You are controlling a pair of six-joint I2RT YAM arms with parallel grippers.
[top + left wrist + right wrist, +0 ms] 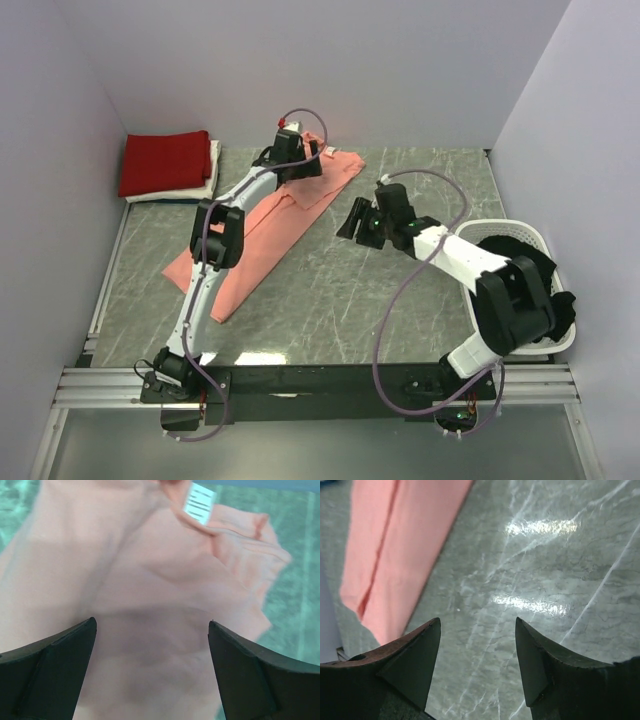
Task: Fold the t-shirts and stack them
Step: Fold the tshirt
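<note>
The salmon-pink t-shirt (262, 232) lies as a long folded strip, slanting from the near left to the far middle of the table. My left gripper (312, 160) hovers open over its far end. In the left wrist view the pink cloth (150, 580) fills the gap between the spread fingers (60, 655), with the white neck label (200, 502) beyond; nothing is gripped. My right gripper (352, 218) is open above bare table to the right of the shirt, whose edge (395, 540) shows at its left. A deep red t-shirt (165, 160) lies folded on a white one (208, 180) at the back left.
A white slatted basket (487, 228) stands at the right edge with a black t-shirt (525, 262) bunched inside, partly behind my right arm. Walls close the left, back and right sides. Grey marble table (340, 300) shows between the arms.
</note>
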